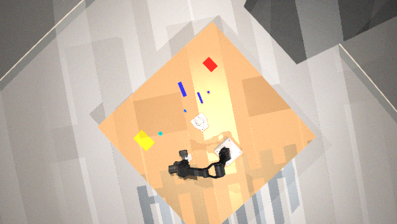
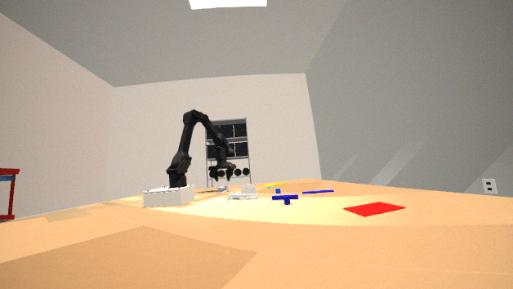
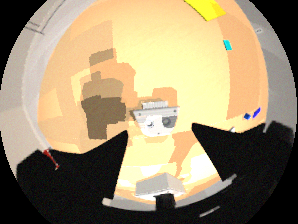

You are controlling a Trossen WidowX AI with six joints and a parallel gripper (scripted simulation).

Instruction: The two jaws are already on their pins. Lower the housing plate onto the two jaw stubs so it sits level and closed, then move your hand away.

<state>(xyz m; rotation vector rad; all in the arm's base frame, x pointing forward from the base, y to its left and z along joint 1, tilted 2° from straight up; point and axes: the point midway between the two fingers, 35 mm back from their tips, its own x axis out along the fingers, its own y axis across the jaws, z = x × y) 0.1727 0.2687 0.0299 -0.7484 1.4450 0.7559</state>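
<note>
The white housing plate [image 1: 189, 157] [image 2: 221, 188] [image 3: 154, 119] lies on the table, away from the jaw assembly. The wrist view shows its round dark opening, small holes and a ribbed edge piece. My gripper [image 2: 223, 178] [image 3: 160, 129] is open and empty, pointing down above the plate, whose image falls between the fingers in the wrist view. The white base with the jaws [image 1: 200, 122] [image 2: 247, 190] stands apart, with curved upright parts on it. The separate jaws, pins and stubs are too small to tell apart.
The arm's white mounting block [image 1: 234, 152] [image 2: 169, 198] stands beside the work area. A red patch [image 1: 210, 64] [image 2: 374, 209], a yellow patch [image 1: 143, 140] [image 3: 206, 8], a cyan piece [image 1: 160, 133] [image 3: 227, 45] and several blue pieces, including a long bar [image 1: 182, 89], lie on the table.
</note>
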